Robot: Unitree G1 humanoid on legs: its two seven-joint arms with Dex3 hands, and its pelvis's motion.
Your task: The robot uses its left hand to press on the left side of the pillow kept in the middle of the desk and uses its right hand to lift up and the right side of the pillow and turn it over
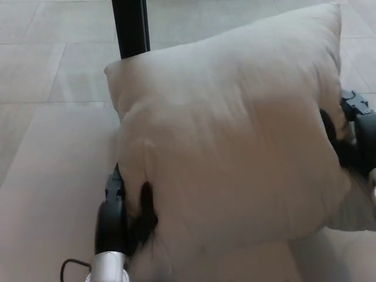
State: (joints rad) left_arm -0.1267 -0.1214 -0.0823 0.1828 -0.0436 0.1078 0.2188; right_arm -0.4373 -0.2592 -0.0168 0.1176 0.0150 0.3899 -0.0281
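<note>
The big white pillow (235, 141) fills the middle and right of the frame, tipped up on edge above the pale surface (53, 194). The left robot hand (120, 202) at lower left pushes into its left edge, while the right robot hand (346, 138) at the right edge clutches its right side. A black post (130, 26) rises at upper left behind the pillow, against the tiled floor (53, 53).

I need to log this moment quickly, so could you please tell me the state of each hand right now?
Left hand: against the pillow's left edge, grip cannot be told.
Right hand: fingers on either side of the pillow's right edge, grip cannot be told.
</note>
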